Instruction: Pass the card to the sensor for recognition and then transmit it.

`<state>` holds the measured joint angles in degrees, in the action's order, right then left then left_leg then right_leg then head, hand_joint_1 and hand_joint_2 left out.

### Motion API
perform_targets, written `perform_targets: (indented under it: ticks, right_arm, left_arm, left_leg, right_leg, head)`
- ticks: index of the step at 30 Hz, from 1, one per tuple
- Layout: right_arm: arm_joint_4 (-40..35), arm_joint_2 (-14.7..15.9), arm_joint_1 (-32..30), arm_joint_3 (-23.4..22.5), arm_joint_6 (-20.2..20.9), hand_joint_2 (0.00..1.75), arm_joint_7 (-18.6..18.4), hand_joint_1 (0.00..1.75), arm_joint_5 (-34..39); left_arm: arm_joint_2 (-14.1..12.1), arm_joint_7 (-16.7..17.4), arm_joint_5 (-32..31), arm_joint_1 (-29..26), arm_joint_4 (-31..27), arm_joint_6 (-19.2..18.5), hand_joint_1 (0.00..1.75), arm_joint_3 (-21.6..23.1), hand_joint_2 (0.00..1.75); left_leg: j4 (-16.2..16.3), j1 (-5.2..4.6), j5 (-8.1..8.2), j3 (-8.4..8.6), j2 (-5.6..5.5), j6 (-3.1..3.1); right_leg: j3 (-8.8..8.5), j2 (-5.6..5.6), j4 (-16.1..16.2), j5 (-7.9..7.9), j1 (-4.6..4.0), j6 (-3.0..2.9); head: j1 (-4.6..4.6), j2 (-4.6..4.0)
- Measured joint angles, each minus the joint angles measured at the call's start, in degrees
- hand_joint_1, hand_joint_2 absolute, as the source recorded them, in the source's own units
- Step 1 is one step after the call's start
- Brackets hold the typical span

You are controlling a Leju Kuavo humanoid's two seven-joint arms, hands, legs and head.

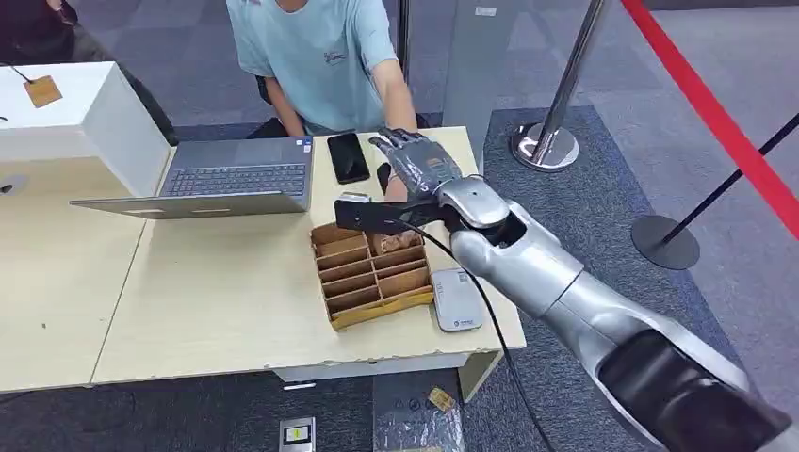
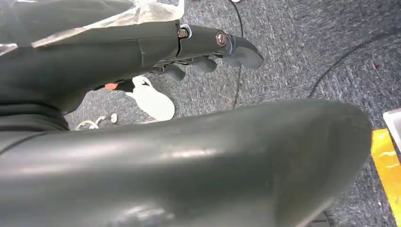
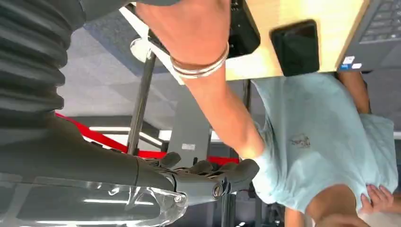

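At the centre of the head view, the right robot hand (image 1: 419,165) reaches out over the far edge of the counter (image 1: 217,301). Its fingers (image 1: 400,141) are stretched and apart, with nothing seen in them. In the right wrist view the same fingers (image 3: 208,169) lie straight and bare. A person's forearm (image 1: 398,99) comes down from the top of the head view to just behind this robot hand. The person's hand (image 3: 189,23) fills the upper middle of the right wrist view, a bangle (image 3: 198,70) on the wrist. Whether a card sits between that hand and the robot hand cannot be told.

A flat grey sensor (image 1: 456,299) lies at the lower right of the counter, just beside a wooden divided tray (image 1: 369,273). A black phone (image 1: 348,157) lies above the tray, beside an open laptop (image 1: 236,179) to its left. A small brown tag (image 1: 42,90) rests on a white box (image 1: 104,118) at the upper left.

In the left wrist view, the left robot hand (image 2: 208,52) hangs over grey carpet (image 2: 293,42). Its fingers (image 2: 205,64) are bent with nothing in them; how far they close cannot be told.
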<state>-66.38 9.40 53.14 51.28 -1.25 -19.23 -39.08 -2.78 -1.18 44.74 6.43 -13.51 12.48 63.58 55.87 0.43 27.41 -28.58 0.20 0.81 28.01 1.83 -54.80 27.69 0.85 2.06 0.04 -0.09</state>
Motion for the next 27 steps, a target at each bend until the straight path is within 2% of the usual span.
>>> perform_targets:
  ticks: [11,16,19,22,23,24,25,27]
  right_arm:
    - [-0.85,1.4,-1.69,0.07,3.1,1.75,-1.77,0.0,-0.37]
    - [-0.83,1.75,-2.31,0.41,7.23,1.75,-2.36,0.0,0.15]
    - [-0.83,1.88,-2.45,0.74,11.13,1.75,-3.17,0.0,2.3]
    - [-0.76,1.9,-2.46,1.38,12.77,1.75,-3.43,0.03,3.39]
    - [-0.74,1.9,-2.47,1.64,12.94,1.75,-3.43,0.63,3.67]
    - [-0.66,1.9,-2.46,1.86,13.03,1.75,-3.43,0.63,3.91]
    - [-0.52,1.9,-2.47,2.03,13.07,1.75,-3.41,1.43,4.11]
    - [-0.48,1.9,-2.5,2.27,13.18,1.75,-3.24,1.47,4.13]
  left_arm:
    - [0.0,0.37,-0.15,0.0,-0.02,0.04,0.0,0.0,0.0]
    - [0.0,0.37,0.02,0.0,0.0,0.04,0.0,-0.02,0.0]
    - [0.0,0.35,0.28,0.01,-0.02,0.04,0.0,0.0,0.0]
    - [0.0,0.28,0.37,0.01,0.0,0.04,0.0,-0.02,0.0]
    - [0.0,0.26,0.39,0.02,-0.02,0.04,0.0,0.0,0.0]
    - [0.0,0.26,0.42,0.02,0.0,0.04,0.0,0.0,0.0]
    - [0.0,0.26,0.42,0.01,0.0,0.04,0.0,0.0,0.0]
    - [0.0,0.28,0.44,0.01,0.0,0.04,0.0,0.0,0.0]
  left_leg:
    - [0.0,0.0,0.0,0.0,0.0,0.0]
    - [0.0,0.0,0.0,-0.01,0.01,0.0]
    - [0.0,0.0,0.0,-0.01,0.0,0.0]
    - [-0.01,0.0,0.0,-0.02,0.01,0.0]
    - [-0.01,0.0,0.0,-0.03,0.01,0.0]
    - [-0.01,0.0,0.0,-0.03,0.0,0.0]
    - [-0.01,0.0,0.0,-0.03,0.0,0.0]
    - [-0.01,0.0,0.0,-0.03,0.0,0.0]
  right_leg:
    - [0.0,0.0,0.0,0.0,0.0,0.0]
    - [0.0,0.0,0.0,0.0,0.0,0.0]
    - [0.0,0.0,0.0,0.0,0.0,0.0]
    - [0.0,0.0,0.0,0.0,0.0,0.0]
    - [0.01,0.0,0.0,0.0,0.0,0.0]
    - [0.02,0.0,0.0,0.0,0.0,0.0]
    - [0.01,0.0,0.0,0.0,0.0,0.0]
    - [0.01,0.0,0.0,0.0,0.0,0.0]
  head:
    - [0.0,0.0]
    - [0.0,0.0]
    - [0.0,0.0]
    - [0.0,0.0]
    - [0.0,0.0]
    - [0.0,0.0]
    - [0.0,0.0]
    - [0.0,0.0]
